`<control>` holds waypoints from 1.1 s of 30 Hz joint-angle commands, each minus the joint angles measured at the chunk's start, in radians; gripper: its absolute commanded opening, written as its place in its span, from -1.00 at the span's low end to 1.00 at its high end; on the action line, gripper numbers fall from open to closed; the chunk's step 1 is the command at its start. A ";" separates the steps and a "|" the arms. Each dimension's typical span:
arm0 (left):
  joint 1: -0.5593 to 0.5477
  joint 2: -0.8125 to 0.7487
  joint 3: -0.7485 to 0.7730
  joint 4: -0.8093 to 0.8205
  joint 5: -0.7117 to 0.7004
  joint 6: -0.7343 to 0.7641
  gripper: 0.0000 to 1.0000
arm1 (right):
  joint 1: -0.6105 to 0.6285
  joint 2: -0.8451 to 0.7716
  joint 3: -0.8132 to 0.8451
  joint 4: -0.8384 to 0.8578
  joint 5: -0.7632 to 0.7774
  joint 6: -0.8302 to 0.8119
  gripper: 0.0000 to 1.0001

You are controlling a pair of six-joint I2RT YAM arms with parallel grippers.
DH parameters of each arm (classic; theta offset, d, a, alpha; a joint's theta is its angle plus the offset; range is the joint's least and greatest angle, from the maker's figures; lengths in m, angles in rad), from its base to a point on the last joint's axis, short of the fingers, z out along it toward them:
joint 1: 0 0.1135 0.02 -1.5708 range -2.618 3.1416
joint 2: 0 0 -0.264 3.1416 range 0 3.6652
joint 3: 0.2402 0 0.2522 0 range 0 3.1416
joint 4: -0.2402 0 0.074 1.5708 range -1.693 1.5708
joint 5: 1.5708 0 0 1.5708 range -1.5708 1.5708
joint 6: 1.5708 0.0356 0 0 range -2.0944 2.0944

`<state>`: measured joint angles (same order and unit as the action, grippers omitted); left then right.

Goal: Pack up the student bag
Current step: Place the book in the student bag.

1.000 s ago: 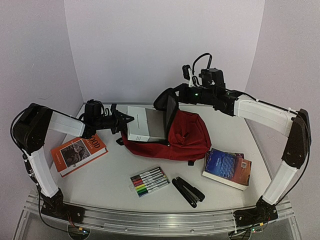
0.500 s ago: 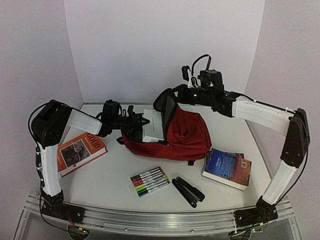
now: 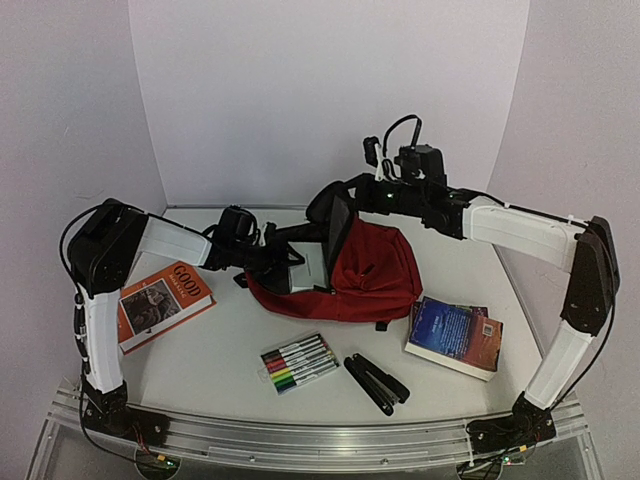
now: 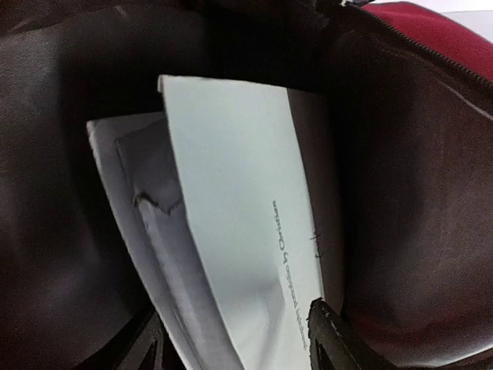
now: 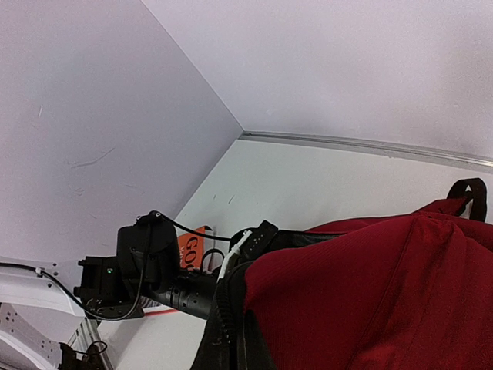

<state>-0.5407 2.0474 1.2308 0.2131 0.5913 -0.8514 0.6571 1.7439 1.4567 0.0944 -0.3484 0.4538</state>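
Two robot arms meet at a dark red student bag (image 3: 375, 275) on a desk (image 3: 230, 370), with a white book (image 4: 231, 231) partway inside.
From overhead, the bag lies between the tools, its mouth facing the left tool (image 3: 292, 256). The right tool (image 3: 338, 198) is clenched on the bag's black top edge just above that mouth, its fingertips lost against the black fabric. Only the left wrist view looks inside. The book leans against the dark lining straight ahead of the left tool. That tool's fingers (image 4: 323, 335) are spread on either side of the book, with a dark gap at one, so it is not gripped. The book's small print is only partly readable. The right wrist view shows none of its own fingers, only red fabric below and the left arm beyond.
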 commanded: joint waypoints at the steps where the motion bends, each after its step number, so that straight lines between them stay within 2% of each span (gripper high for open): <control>1: -0.002 -0.116 0.053 -0.212 -0.137 0.190 0.33 | 0.001 -0.033 -0.026 0.079 0.013 -0.009 -1.00; 4: -0.002 -0.142 0.039 -0.268 -0.184 0.222 0.41 | 0.002 -0.042 -0.045 0.081 0.016 -0.011 -1.00; 8: -0.002 -0.144 0.036 -0.300 -0.202 0.238 0.62 | 0.001 -0.050 -0.062 0.081 0.021 -0.017 -1.00; 15: -0.005 -0.096 0.044 -0.308 -0.188 0.225 0.69 | 0.001 -0.051 -0.073 0.085 0.022 -0.031 -1.00; 25: -0.015 -0.019 0.099 -0.263 -0.130 0.192 0.30 | 0.001 -0.021 -0.071 0.102 0.017 -0.036 -1.00; 33: -0.061 0.048 0.172 -0.167 -0.075 0.131 -0.05 | 0.001 -0.016 -0.076 0.106 0.020 -0.038 -1.00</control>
<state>-0.5696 2.0699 1.3343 -0.0374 0.4754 -0.6872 0.6571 1.7424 1.3842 0.1344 -0.3340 0.4298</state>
